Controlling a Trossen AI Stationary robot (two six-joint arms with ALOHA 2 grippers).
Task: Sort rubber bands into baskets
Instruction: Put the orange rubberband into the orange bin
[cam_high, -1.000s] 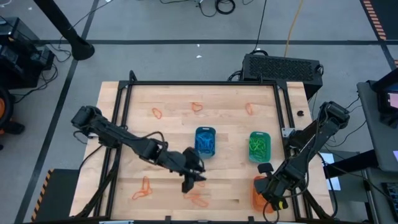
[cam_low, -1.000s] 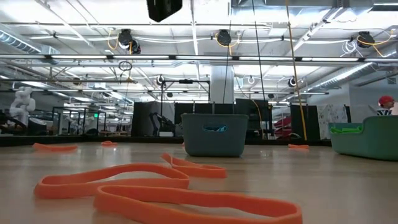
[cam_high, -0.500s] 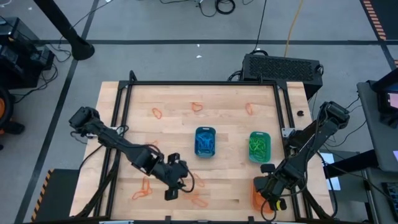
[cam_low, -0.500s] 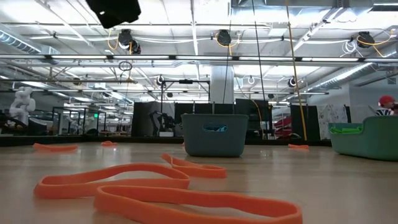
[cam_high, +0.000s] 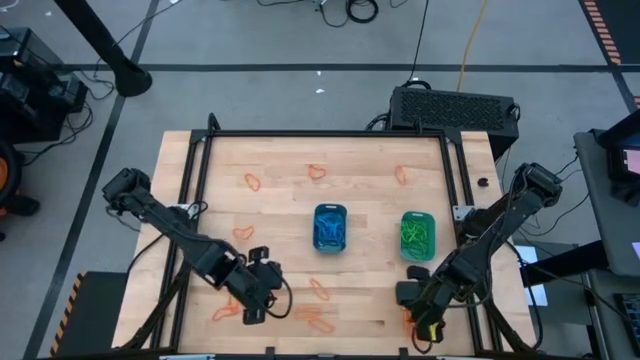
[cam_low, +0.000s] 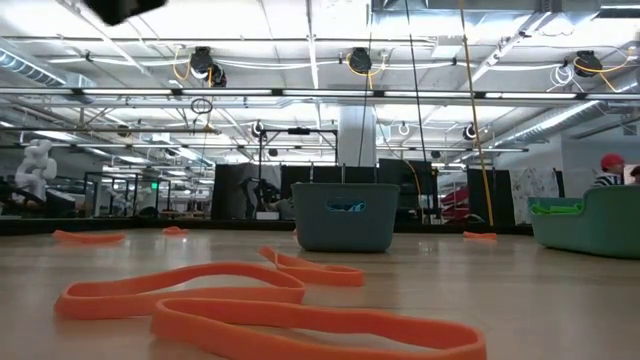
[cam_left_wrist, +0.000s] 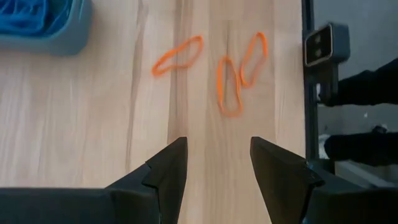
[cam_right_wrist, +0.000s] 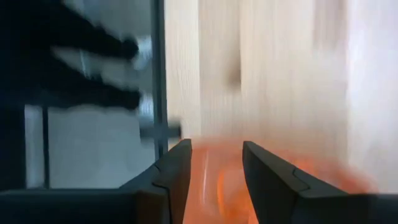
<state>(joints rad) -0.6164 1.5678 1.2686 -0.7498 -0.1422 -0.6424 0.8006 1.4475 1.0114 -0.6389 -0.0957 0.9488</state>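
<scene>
From above, the wooden table (cam_high: 300, 200) carries the blue basket (cam_high: 330, 228) near its middle and the teal-green basket (cam_high: 418, 235) just to its right, each filled with bands of its own colour; the orange basket (cam_high: 412, 318) sits at the near right corner, mostly hidden under the right gripper (cam_high: 418, 308), which hangs over it. The left gripper (cam_high: 258, 300) hovers over the near left part of the table, among loose orange rubber bands (cam_high: 318, 320) scattered along the near edge, with 3 more near the far edge. At table height, 2 large orange bands lie in the foreground, the blue basket (cam_low: 345, 216) stands behind them and the teal-green basket (cam_low: 590, 222) shows at the right edge. The left wrist view shows its fingers (cam_left_wrist: 168, 171) partly apart and empty above bare wood, with 3 orange bands (cam_left_wrist: 230, 84) ahead. The right wrist view shows its fingers (cam_right_wrist: 177, 171) partly apart, gripping nothing, over the orange basket (cam_right_wrist: 217, 174).
</scene>
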